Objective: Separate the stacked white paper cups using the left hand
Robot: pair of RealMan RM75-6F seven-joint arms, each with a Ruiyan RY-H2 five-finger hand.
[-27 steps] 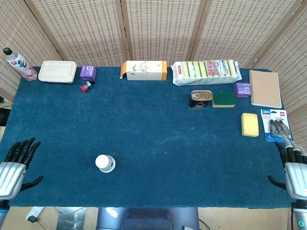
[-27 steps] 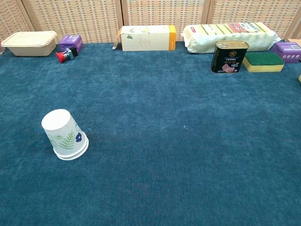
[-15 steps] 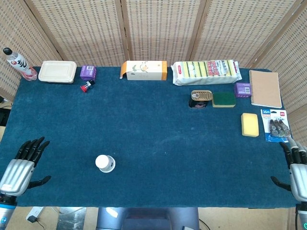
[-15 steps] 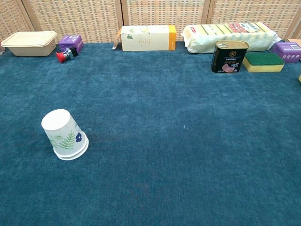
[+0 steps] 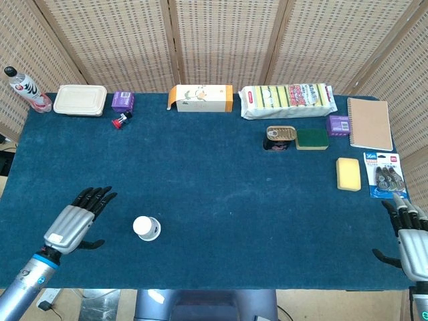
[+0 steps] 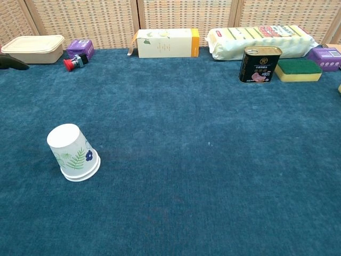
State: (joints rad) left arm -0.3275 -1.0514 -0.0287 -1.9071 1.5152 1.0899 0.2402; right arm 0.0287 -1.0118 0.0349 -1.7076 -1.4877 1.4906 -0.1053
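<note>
Cups: the stacked white paper cups stood upside down, base up, on the near left of the table; a green leaf sprig and a small blue flower were printed on the side.
Left hand: the left hand hovered over the cloth just left of the cups, apart from them, silver back upward, dark fingers spread and pointing far-right, thumb out to the side, holding nothing.
Right hand: the right hand hovered at the near right edge, fingers extended and parted, empty.
Surface: the table was covered in a dark blue napped cloth.
Backdrop: woven cane panels in wooden frames.
Writing: the blister pack at right bore "360"; other labels were too small to read.
Far row: a bottle, a beige lidded tray, a purple box, a white-and-orange carton and a wrapped pack with yellow-green stripes.
Right group: a dark rectangular tin, a green scouring pad, a spiral kraft notebook and a yellow sponge.
</note>
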